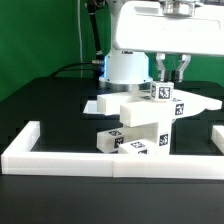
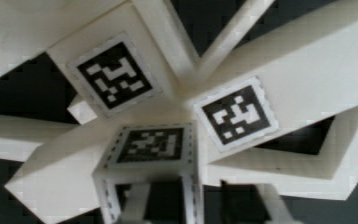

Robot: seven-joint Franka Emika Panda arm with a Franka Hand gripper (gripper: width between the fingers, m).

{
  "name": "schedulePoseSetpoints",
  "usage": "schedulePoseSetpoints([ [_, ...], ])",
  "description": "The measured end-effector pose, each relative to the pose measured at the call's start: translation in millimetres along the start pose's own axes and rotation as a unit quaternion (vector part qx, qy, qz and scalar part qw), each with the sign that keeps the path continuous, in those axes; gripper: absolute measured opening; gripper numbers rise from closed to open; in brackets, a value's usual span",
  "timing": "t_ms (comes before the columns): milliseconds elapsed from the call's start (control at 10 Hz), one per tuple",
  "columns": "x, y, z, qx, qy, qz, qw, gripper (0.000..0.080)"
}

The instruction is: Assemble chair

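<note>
The chair is in loose white pieces with square tags, piled mid-table in the exterior view. A flat piece (image 1: 132, 108) lies across a blocky leg (image 1: 127, 143), and a tagged piece (image 1: 163, 93) sits on top. My gripper (image 1: 166, 82) hangs just above that top piece. In the wrist view, several tagged white bars cross close under the camera (image 2: 234, 112). One narrow tagged bar (image 2: 153, 145) runs down under the jaws of my gripper (image 2: 158, 205), which is shut on nothing. The fingertips themselves are hard to make out.
A long low white border rail (image 1: 110, 162) runs along the front, with short returns at the exterior view's left (image 1: 20, 140) and right (image 1: 216, 138). The table is black (image 1: 60, 110), with a green backdrop behind. The arm's white base (image 1: 125, 65) stands behind the pile.
</note>
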State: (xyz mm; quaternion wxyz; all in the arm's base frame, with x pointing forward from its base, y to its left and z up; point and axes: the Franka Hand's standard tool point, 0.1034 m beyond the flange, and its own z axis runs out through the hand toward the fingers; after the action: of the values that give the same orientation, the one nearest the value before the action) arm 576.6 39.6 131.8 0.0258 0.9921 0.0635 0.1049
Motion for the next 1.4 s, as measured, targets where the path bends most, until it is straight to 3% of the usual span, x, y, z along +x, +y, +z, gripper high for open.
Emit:
schedulePoseSetpoints([
  [100,-0.2,0.7,0.0,0.000,-0.001,0.000,1.000,0.0228],
  [200,-2.0,7.1,-1.4,0.004,-0.010,-0.011,1.000,0.0228],
  [400,-2.5,21.2,-2.2,0.011,-0.031,-0.010,0.999,0.0549],
  [500,-2.0,25.0,-1.0,0.012,-0.039,-0.005,0.999,0.0549],
  [600,-2.4,27.1,2.1,0.011,-0.043,-0.002,0.999,0.0629],
  [1300,-1.9,19.7,14.3,0.007,-0.053,0.015,0.998,0.0649],
  [1400,-1.9,19.4,14.2,0.007,-0.053,0.015,0.998,0.0529],
])
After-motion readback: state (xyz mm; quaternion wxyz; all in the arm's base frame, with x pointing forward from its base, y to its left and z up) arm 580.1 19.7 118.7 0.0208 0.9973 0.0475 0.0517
